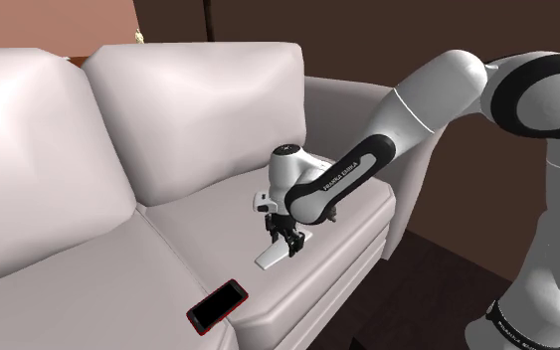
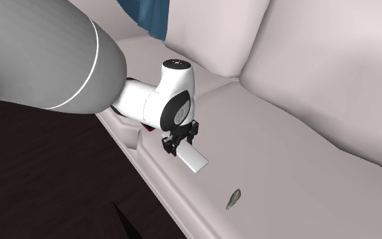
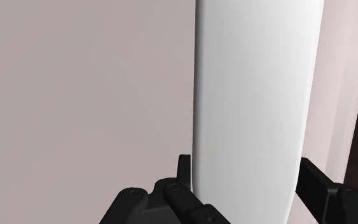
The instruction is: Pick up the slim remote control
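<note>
Shows, toward the shoulder view's left, a red-rimmed black phone (image 1: 218, 305) on the front edge of the sofa (image 1: 168, 119). Clamps, just right of it, the white slim remote (image 1: 273, 258) between the two fingers of the gripper (image 1: 285, 241), near the same front edge. Reaches in from that view's right.

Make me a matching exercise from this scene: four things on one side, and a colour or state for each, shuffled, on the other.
1 remote
2 phone
3 gripper
4 back cushions

A black with a red rim, lying at the front edge of the seat
B all black, shut on something
C white, clasped between two fingers
D pale, upright behind the seat

Pairs: 1-C, 2-A, 3-B, 4-D
</note>
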### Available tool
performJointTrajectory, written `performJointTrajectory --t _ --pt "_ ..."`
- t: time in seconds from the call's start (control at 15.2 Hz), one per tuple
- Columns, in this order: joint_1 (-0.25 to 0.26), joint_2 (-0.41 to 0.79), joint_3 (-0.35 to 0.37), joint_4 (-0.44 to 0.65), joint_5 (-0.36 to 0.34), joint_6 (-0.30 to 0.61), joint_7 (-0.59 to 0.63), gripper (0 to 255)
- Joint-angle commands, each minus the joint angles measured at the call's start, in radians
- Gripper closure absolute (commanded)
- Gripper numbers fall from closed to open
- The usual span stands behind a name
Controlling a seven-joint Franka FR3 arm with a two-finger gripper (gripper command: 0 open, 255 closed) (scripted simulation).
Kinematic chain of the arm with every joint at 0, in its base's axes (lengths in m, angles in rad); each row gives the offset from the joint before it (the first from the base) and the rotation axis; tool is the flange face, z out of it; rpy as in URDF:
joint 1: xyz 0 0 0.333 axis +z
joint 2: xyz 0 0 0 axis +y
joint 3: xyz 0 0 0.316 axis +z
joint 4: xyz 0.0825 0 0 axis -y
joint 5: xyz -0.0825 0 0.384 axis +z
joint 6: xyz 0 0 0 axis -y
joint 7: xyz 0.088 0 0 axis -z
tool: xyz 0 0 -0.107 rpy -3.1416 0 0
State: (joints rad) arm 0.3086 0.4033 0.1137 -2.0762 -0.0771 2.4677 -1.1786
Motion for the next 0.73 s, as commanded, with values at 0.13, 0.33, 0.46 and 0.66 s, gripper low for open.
performJointTrajectory --t 0.13,0.33,0.46,0.66 --pt "-0.003 -0.043 0.005 -0.001 0.008 -0.042 -0.004 255" --pt "-0.005 -0.072 0.008 0.003 0.014 -0.075 -0.008 255" --pt "-0.006 -0.090 0.009 0.007 0.018 -0.097 -0.011 255" --pt "-0.007 -0.101 0.010 0.010 0.020 -0.110 -0.013 255"
